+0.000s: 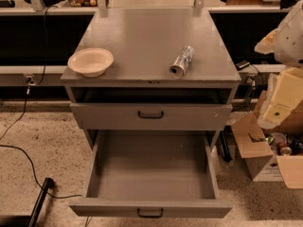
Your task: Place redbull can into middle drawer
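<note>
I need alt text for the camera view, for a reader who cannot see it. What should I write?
A redbull can lies on its side on top of a grey cabinet, right of a cream bowl; below, the middle drawer stands pulled open and empty. The gripper hangs at the right edge, apart from the can.

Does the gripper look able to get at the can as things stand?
Probably yes: the can lies sideways on the cabinet top, nothing over it; the gripper is at the right edge.
</note>
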